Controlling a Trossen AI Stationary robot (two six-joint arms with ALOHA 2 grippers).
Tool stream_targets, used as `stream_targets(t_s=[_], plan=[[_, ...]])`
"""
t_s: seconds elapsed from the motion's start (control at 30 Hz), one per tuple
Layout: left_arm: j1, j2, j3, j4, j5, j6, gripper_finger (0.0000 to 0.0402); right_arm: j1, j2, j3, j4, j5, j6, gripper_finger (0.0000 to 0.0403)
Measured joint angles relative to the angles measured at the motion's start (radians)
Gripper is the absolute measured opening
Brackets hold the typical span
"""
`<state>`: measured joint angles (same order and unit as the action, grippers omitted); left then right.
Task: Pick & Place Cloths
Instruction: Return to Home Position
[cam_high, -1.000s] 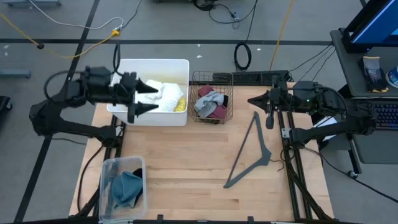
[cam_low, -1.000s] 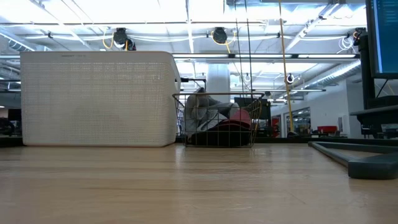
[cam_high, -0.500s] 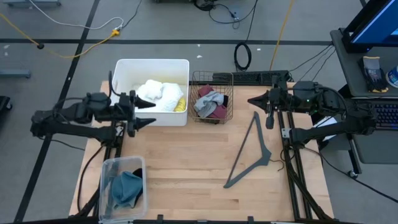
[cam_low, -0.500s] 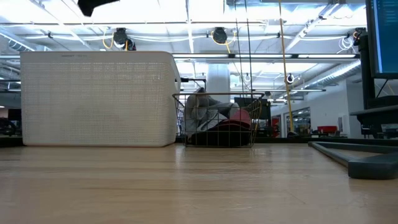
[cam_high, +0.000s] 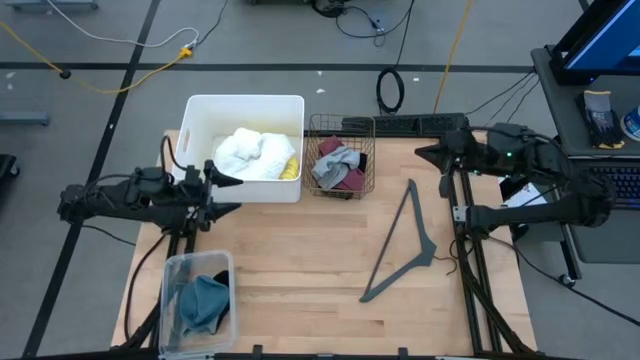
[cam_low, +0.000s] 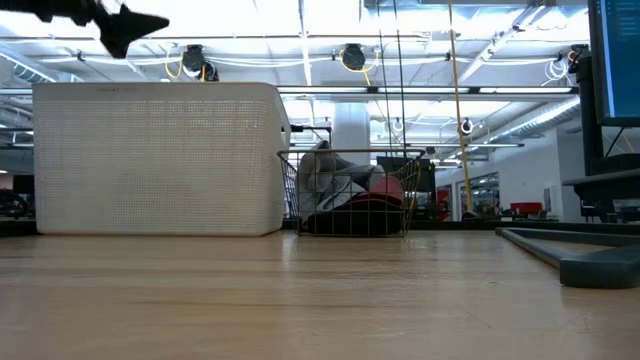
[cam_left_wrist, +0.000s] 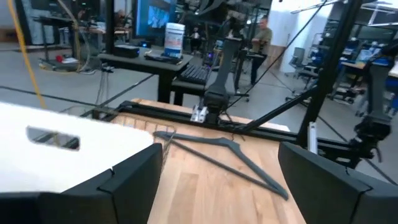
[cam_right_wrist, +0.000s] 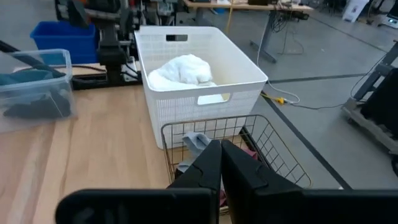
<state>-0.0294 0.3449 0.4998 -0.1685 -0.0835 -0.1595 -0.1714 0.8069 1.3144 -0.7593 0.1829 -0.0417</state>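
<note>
Overhead down, low level across table (cam_high: 300, 260) — sharing bin (cam_low: 150, 160); wrists forward

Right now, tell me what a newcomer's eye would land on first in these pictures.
The white perforated plastic bin at the far left of the wooden table, holding a white cloth and a yellow cloth, stands out first. Beside it, a wire basket holds a grey cloth and a maroon cloth, and a thin dark grey clothes hanger lies to its right. The left claw hovers open by the bin's front edge.

Left claw (cam_high: 228, 193) withdrawn off white bin (cam_high: 245, 99); right claw (cam_high: 420, 152) retracted slightly.
</note>
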Motion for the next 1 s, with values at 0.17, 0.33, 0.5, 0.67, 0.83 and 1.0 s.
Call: stream_targets(t_s=[0.17, 0.33, 0.5, 0.67, 0.83, 1.0], plan=[[-0.024, -0.067, -0.087, 0.049, -0.052, -0.021, 0.0319, 0.0, -0.053, -0.039, 0.029, -0.006, 0.018, 0.0004], [-0.043, -0.104, -0.159, 0.101, -0.06, -0.026, 0.0327, 0.0, -0.136, -0.2, 0.164, -0.057, 0.056, 0.0004], [-0.052, -0.122, -0.228, 0.199, -0.084, 0.01, 0.0323, 0.0, -0.224, -0.387, 0.271, -0.055, 0.105, 0.0004], [-0.052, -0.143, -0.292, 0.281, -0.082, 0.02, 0.0317, 0.0, -0.335, -0.524, 0.28, -0.054, 0.167, 0.0004], [-0.052, -0.171, -0.337, 0.33, -0.072, 0.033, 0.0324, 0.0, -0.466, -0.641, 0.313, -0.054, 0.191, 0.0004], [-0.052, -0.184, -0.347, 0.332, -0.067, 0.034, 0.0327, 0.0, -0.589, -0.754, 0.349, -0.048, 0.207, 0.0004]])
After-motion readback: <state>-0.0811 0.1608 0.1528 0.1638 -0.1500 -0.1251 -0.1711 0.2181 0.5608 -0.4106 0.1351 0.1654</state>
